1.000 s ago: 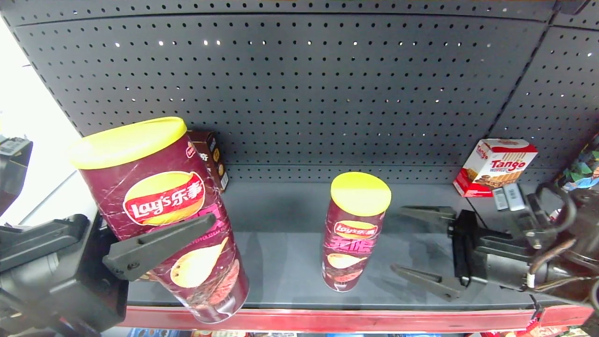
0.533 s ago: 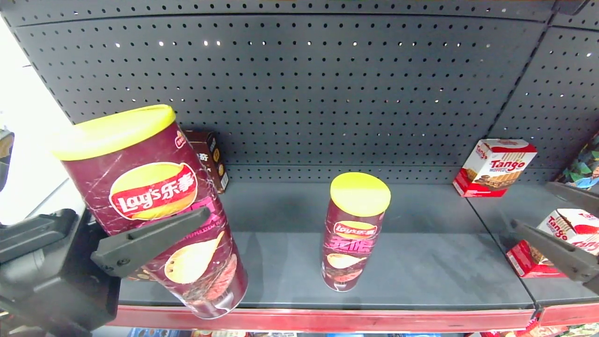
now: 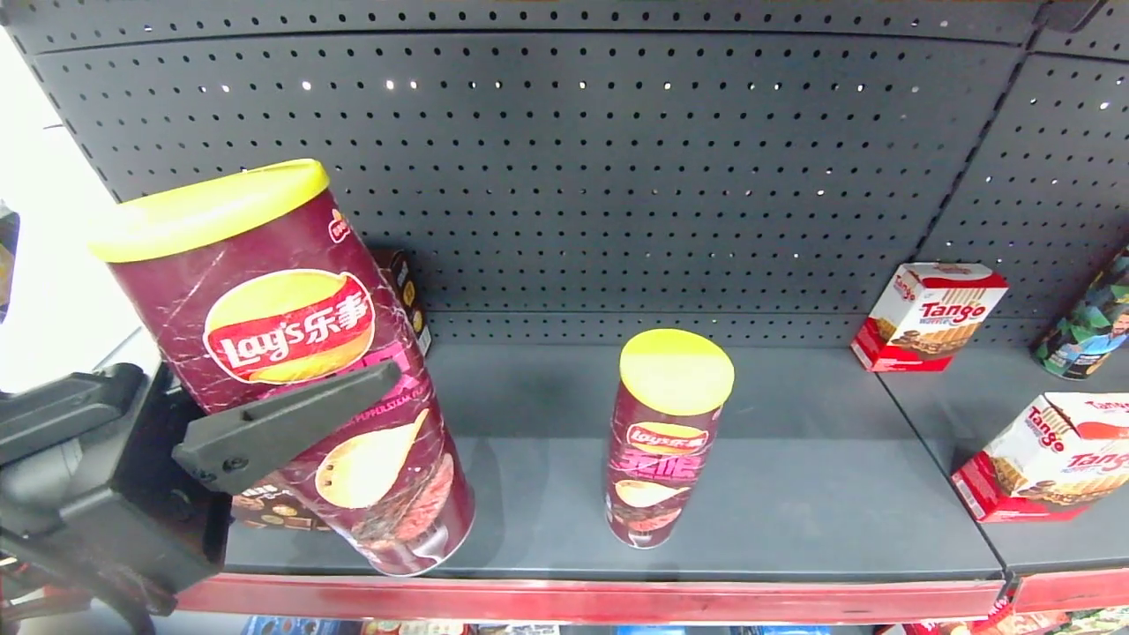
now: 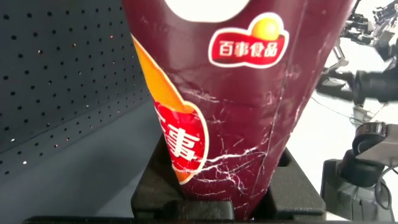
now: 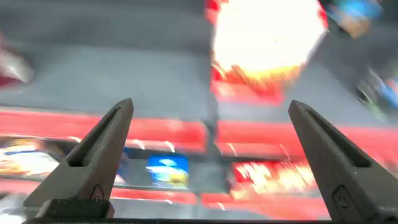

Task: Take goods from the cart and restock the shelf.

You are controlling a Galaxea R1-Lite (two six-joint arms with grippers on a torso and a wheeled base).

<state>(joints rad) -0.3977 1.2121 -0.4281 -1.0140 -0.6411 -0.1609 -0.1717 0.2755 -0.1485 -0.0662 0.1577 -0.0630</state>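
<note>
Head view: chip can (image 3: 282,353), tilted, at the shelf's (image 3: 794,494) front left, held mid-body between the left gripper's (image 3: 335,414) fingers; a second can (image 3: 666,441) stands upright mid-shelf. Left wrist view: the chip can's (image 4: 236,112) body rises from between the fingers, clamped. Right wrist view: right gripper (image 5: 211,104) fingers (image 5: 99,149) spread wide, facing the shelf's red front edge.

You see a perforated grey back panel (image 3: 617,176). Against it stand a dark brown box (image 3: 411,300), left, and a red-and-white wafer box (image 3: 928,315), right; a second wafer box (image 3: 1050,459) lies nearer.
</note>
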